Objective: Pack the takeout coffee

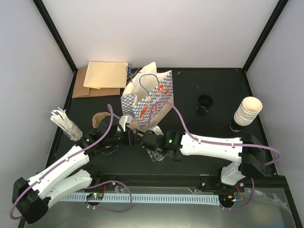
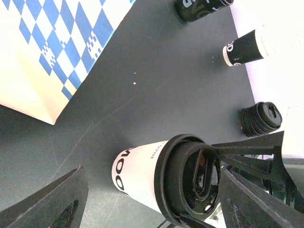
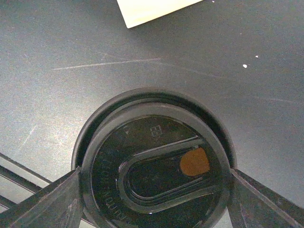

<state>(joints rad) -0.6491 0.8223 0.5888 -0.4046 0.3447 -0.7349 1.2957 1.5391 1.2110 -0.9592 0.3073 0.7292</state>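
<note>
Though the lid [image 3: 156, 175] caps the cup [image 2: 137, 173], bagging remains; left gripper [image 2: 149, 199] gapes, right gripper [image 3: 154, 199] flanks lid, clamp unclear.

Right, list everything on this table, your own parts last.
paper cup: one, cream-white with black print, near side of the bag
lid: one, black, on that cup
checked bag: one, blue and white with red marks, mid-table
flat paper bags: small pile, tan, back left
lid stack: one, black, right of the checked bag
cup stack: one, cream, far right
sticks: one bunch, white, left edge
table: one, black
left claw: one, black, open beside the cup
right claw: one, black, fingers against the lid's rim
</note>
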